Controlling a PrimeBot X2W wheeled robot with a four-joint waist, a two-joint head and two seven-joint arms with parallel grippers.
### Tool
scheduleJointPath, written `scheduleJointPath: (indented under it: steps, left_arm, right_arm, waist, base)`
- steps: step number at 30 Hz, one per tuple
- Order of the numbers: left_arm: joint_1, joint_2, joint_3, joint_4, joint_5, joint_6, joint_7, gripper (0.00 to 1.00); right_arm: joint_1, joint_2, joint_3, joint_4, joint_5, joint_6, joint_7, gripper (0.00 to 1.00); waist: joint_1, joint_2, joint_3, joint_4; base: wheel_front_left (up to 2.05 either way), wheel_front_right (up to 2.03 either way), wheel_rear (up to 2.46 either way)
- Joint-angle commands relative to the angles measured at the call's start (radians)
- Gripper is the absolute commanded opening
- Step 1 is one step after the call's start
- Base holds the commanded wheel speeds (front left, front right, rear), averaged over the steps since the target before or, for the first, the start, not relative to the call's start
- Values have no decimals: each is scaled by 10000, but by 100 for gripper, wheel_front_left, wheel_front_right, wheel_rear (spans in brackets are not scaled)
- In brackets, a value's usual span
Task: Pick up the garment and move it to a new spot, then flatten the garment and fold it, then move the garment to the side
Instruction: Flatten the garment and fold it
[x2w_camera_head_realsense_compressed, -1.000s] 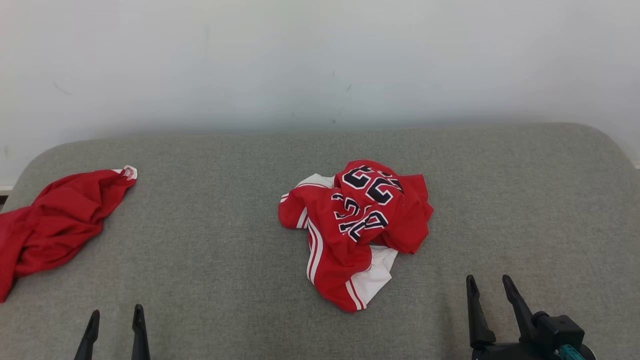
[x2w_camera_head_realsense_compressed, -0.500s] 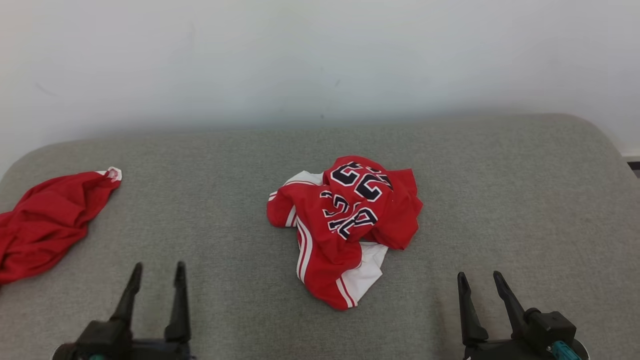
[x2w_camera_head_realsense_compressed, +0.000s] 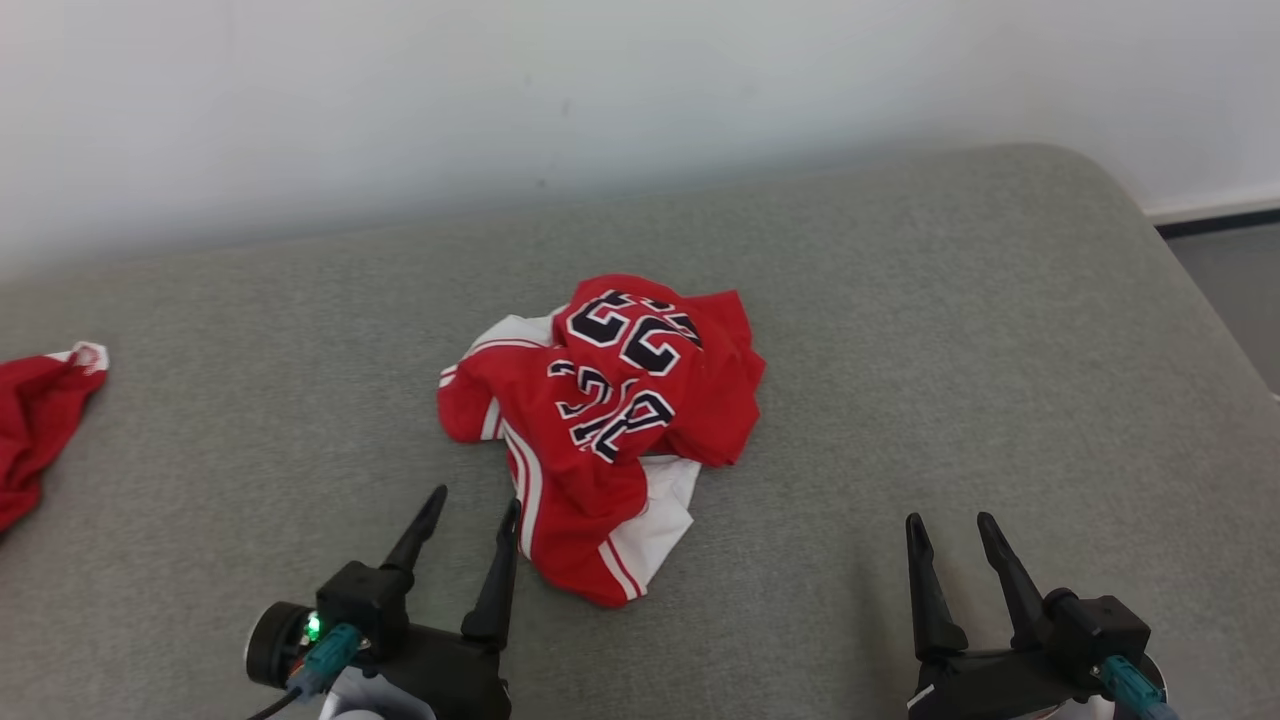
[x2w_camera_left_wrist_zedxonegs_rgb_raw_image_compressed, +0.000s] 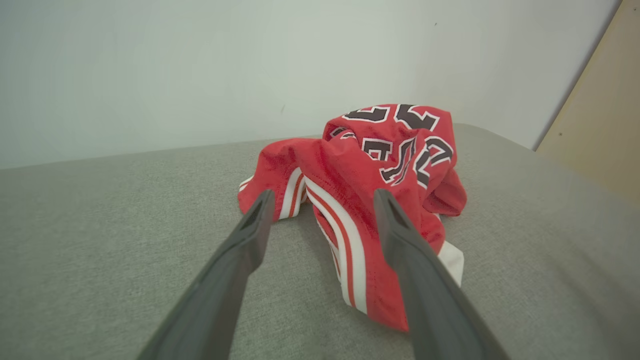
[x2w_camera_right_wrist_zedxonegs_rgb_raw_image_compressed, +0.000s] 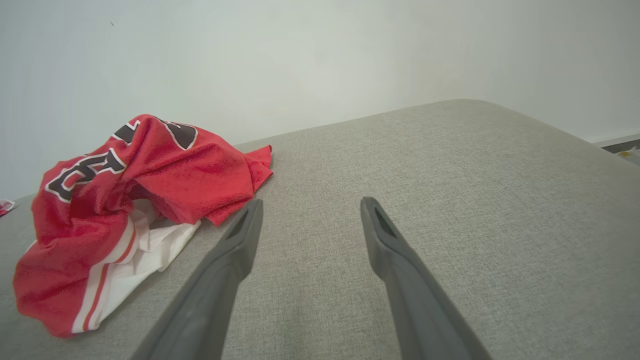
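Head view has the crumpled red jersey (x2w_camera_head_realsense_compressed: 600, 430) lying in a heap near the middle of a grey upholstered cushion (x2w_camera_head_realsense_compressed: 900, 350), dark white-edged numerals showing on its upper folds, white stripes running down its near side and a white panel sticking out beneath. The left gripper (x2w_camera_head_realsense_compressed: 477, 497) sits at the jersey's near-left edge with its two dark fingers spread apart and nothing between them. The finger nearer the jersey reaches right up to the striped hem, though whether it touches the cloth cannot be told. Left wrist view looks along those parted fingers, with the striped fold of the jersey rising between and just beyond their tips, the far side of the heap humped up behind it. The right gripper (x2w_camera_head_realsense_compressed: 949, 519) is well off to the jersey's near-right, over bare cushion, its fingers likewise wide apart and empty. Right wrist view places the jersey off to the side of that gripper, apart from both fingers. Far to the jersey's left, at the cushion's edge, lies a second red cloth (x2w_camera_head_realsense_compressed: 35, 420). Behind the jersey, a pale wall (x2w_camera_head_realsense_compressed: 600, 100) rises past the cushion's far edge.
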Motion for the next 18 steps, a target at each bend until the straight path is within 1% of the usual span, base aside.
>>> scheduleJointPath:
  steps: [1,7,12,13,14,15,16,18]
  left_arm:
    - [-185,80,-198,292,-64,13,18,100]
    - [-471,142,-836,1441,-373,13,278,100]
    - [-873,132,-1022,2407,-301,28,432,100]
    - [-976,70,-1036,2560,-341,28,413,89]
    - [-976,70,-1036,2560,-341,28,413,89]
    - [-1070,13,-1060,2701,-356,27,397,41]
    - [-1217,-44,-1031,2817,-413,31,273,0]
    - [-1291,-41,-994,2854,-360,99,165,0]
  right_arm:
    - [-86,23,42,-19,73,-22,-5,100]
    - [-183,26,52,-52,232,-22,-5,100]
    - [-247,27,60,-37,279,-22,-5,100]
    - [-249,26,74,-52,270,-22,-5,100]
    - [-249,26,74,-52,270,-22,-5,100]
    - [-250,24,84,-63,255,-22,-5,100]
    - [-203,24,63,-74,225,-22,-5,100]
    - [-83,24,-17,-82,206,-22,-5,100]
  waist:
    - [-1,-1,450,-556]
    - [-1,-1,677,-960]
    - [-1,-1,733,-1066]
    - [-1,-1,718,-1078]
    - [-1,-1,718,-1078]
    - [-1,-1,693,-1083]
    - [-1,-1,615,-1053]
    - [-1,-1,504,-940]
  base:
    - [0,0,0]
    - [0,0,0]
    - [0,0,0]
    - [0,0,0]
    - [0,0,0]
    - [0,0,0]
    - [0,0,0]
    - [0,0,0]
